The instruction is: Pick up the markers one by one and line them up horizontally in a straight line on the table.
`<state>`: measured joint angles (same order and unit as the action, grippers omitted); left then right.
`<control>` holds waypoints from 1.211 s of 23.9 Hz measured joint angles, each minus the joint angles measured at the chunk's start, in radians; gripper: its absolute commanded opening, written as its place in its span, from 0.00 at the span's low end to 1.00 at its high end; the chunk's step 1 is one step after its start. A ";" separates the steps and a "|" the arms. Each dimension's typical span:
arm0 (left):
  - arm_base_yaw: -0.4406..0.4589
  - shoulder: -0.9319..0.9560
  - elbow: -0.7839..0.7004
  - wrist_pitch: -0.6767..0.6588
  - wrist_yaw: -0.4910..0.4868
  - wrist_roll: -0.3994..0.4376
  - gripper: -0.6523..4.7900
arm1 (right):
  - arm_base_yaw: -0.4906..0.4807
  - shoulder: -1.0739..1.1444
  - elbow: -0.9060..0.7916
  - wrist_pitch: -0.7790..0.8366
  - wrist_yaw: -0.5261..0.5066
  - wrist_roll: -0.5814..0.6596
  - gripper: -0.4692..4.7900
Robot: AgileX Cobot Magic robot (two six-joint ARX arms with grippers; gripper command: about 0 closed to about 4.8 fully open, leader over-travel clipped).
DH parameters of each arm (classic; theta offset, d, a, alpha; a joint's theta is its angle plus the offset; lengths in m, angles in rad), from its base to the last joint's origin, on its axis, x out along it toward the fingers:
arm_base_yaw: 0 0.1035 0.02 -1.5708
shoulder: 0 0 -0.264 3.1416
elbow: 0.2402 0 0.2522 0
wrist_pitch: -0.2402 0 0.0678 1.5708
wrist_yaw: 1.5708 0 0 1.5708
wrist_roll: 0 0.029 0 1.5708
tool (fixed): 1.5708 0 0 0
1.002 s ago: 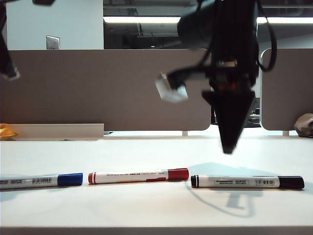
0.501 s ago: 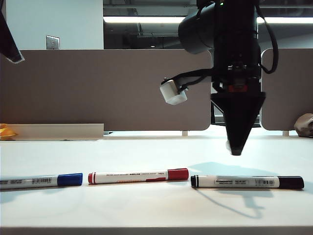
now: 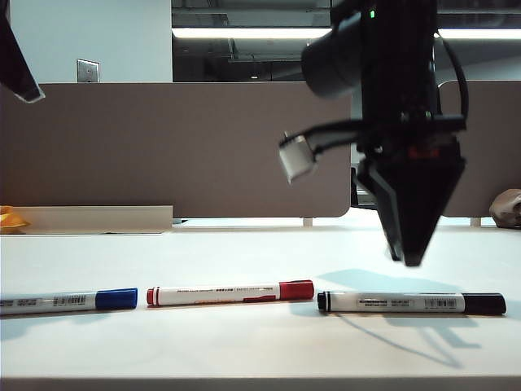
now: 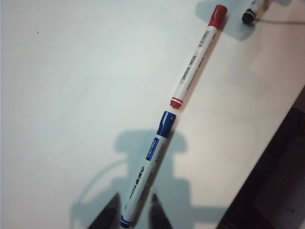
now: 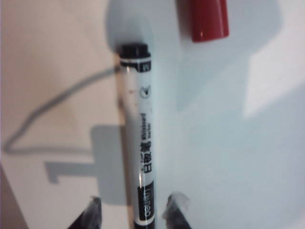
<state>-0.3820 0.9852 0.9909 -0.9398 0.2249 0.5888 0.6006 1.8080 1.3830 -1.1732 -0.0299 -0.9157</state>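
Note:
Three markers lie end to end in a row on the white table: blue-capped at the left, red-capped in the middle, black-capped at the right. My right gripper hangs just above the black marker, open, its fingers above the barrel without touching it. My left gripper is high at the upper left, partly out of frame. In its wrist view the left gripper is nearly closed above the blue marker; the red marker lies beyond.
Grey-brown divider panels stand along the back of the table. A low white ledge and a yellow object sit at the back left, a beige thing at the back right. The table's front edge runs close to the markers.
My right gripper has drifted to the right above the black marker and its wrist has turned. The left gripper rose a little. The three markers have not moved.

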 measured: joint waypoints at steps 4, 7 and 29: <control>0.000 0.000 0.000 -0.007 0.000 0.000 0.26 | -0.008 0.047 -0.002 -0.003 0.000 -0.003 0.43; 0.000 0.000 0.000 -0.022 0.000 0.000 0.26 | -0.005 0.048 0.000 0.011 -0.021 -0.006 0.42; 0.000 0.000 0.000 -0.022 0.000 0.000 0.26 | -0.005 0.092 -0.029 0.074 -0.020 -0.021 0.35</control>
<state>-0.3820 0.9855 0.9909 -0.9619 0.2249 0.5888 0.5953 1.9003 1.3537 -1.0992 -0.0502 -0.9367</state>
